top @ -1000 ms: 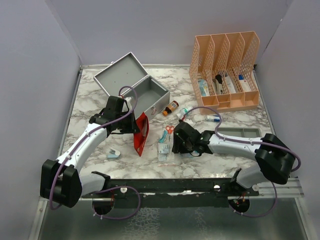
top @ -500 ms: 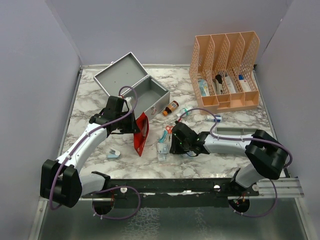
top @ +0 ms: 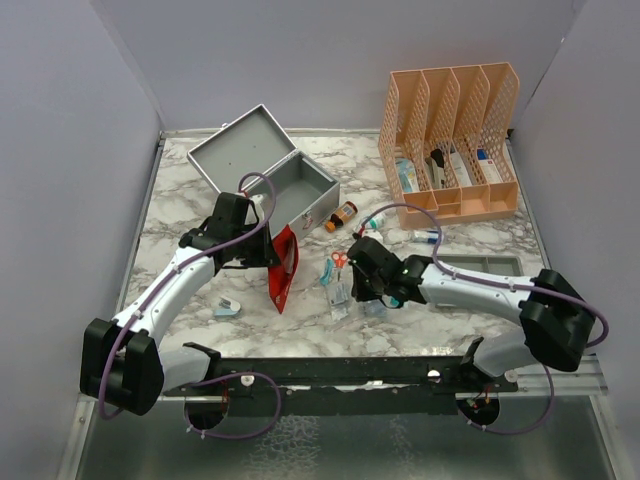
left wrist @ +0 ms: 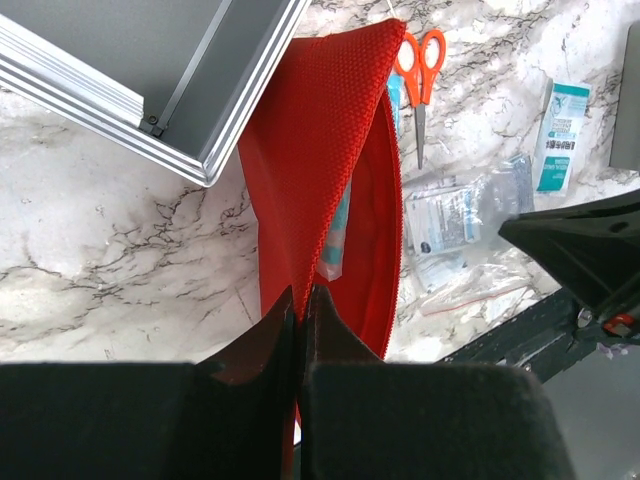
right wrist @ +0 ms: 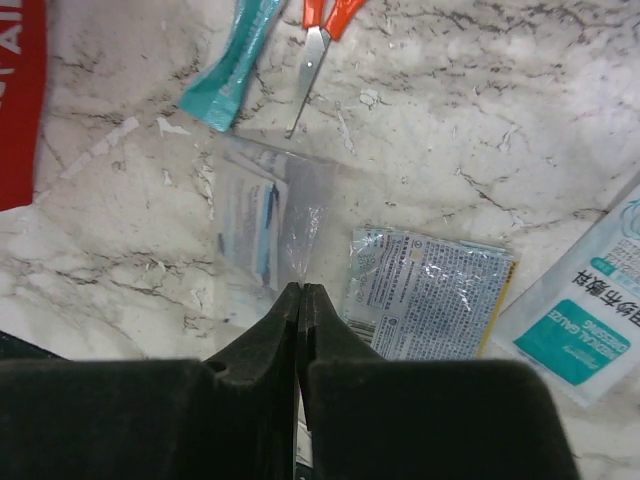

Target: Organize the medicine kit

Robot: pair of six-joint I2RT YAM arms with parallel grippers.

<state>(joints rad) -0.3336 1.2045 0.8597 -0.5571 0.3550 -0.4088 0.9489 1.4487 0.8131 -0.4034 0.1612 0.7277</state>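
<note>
The grey medicine kit (top: 300,188) stands with its lid swung back at the back left; a corner of the medicine kit (left wrist: 150,60) shows in the left wrist view. My left gripper (left wrist: 300,300) is shut on the edge of a red fabric pouch (left wrist: 320,150), holding it upright with its mouth gaping in front of the kit; a teal-edged packet sits inside. The red pouch (top: 283,265) hangs beside that left gripper (top: 268,258). My right gripper (right wrist: 300,288) is shut on a corner of a clear plastic bag (right wrist: 270,215) of small packets, mid-table (top: 340,298).
Orange-handled scissors (top: 338,260) and a teal sachet (right wrist: 232,62) lie just beyond the bag. A printed foil packet (right wrist: 425,295) lies right of it. A brown bottle (top: 342,215), an orange mesh organizer (top: 455,140), a shallow grey tray (top: 480,265) and a small blue item (top: 228,307) also sit around.
My right gripper has closed from open onto the clear bag, and the bag has shifted a little to the right with it. The left arm and pouch have stayed still.
</note>
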